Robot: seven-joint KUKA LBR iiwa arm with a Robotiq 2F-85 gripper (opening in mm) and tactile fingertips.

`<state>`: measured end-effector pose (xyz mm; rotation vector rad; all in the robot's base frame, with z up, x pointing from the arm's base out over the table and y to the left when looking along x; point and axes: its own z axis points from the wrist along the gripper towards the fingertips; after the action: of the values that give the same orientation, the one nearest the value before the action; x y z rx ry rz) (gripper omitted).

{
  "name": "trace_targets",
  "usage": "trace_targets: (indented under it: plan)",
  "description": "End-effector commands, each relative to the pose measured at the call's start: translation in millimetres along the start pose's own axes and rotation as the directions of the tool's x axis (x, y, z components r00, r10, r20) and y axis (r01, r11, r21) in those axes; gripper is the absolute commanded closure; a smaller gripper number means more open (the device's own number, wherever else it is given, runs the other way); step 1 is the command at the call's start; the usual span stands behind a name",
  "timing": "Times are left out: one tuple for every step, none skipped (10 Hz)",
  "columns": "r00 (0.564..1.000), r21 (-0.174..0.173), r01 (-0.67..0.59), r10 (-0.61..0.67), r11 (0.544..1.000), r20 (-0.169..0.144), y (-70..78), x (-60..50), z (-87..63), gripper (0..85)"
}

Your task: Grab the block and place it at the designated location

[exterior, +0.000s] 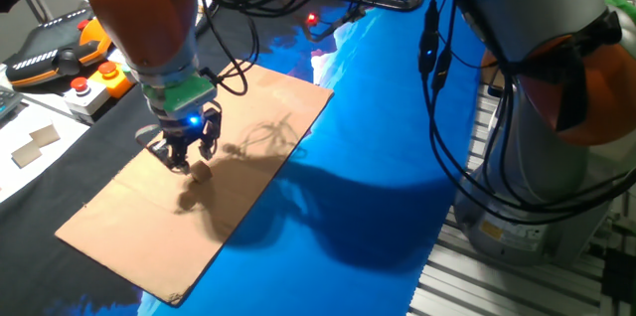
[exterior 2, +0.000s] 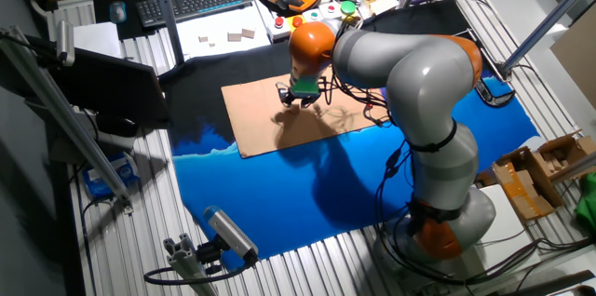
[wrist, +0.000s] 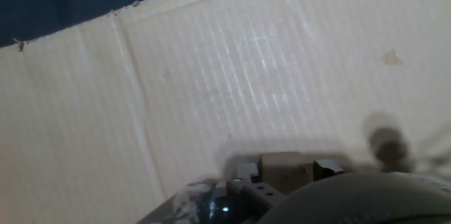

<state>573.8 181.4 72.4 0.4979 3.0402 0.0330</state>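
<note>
Gripper (exterior: 185, 156): low over the cardboard sheet (exterior: 119, 222), fingers pointing down; hand view shows the block (wrist: 285, 170) close by them, but whether they are clamped on the block I can't judge.
Block: at the fingertips; whether carried or resting on the sheet, I can't judge.
Designated location (wrist: 386, 141): no mark that I can make out; the dark blurred dot right of the block in hand view is the gripper's shadow.
Hidden: the block's lower faces are cut off.
</note>
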Motion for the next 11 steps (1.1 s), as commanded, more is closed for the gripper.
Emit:
trace_targets:
  plan:
    - [1.000,0.003,-0.003,0.003,1.000,-0.002,-1.6,-0.6,-5.8,39.0]
    - [1.000,0.002,-0.007,0.007,1.000,-0.009,-4.6,-2.6,-14.1,39.0]
    - [1.000,0.007,0.001,-0.001,1.000,-0.019,-9.3,-6.4,-24.0,39.3]
    - [1.000,0.007,0.003,-0.003,1.000,-0.019,-15.1,-9.2,-34.1,40.7]
    - [1.000,0.020,0.016,-0.015,1.000,-0.020,-22.8,-12.8,-46.9,42.3]
    - [0.999,0.022,0.031,-0.031,0.999,-0.027,-31.5,-15.7,-58.3,45.7]
    - [0.998,0.022,0.047,-0.046,0.999,-0.030,-40.8,-18.3,-69.1,53.0]
    - [0.997,0.028,0.067,-0.066,0.997,-0.034,-50.7,-21.5,-79.1,63.3]
    - [0.995,0.036,0.096,-0.095,0.995,-0.037,-63.5,-26.4,-90.2,70.7]
    - [0.991,0.036,0.125,-0.124,0.991,-0.046,-74.6,-30.5,-97.9,83.0]
    - [0.988,0.043,0.150,-0.148,0.988,-0.045,-85.2,-33.0,-104.4,84.3]
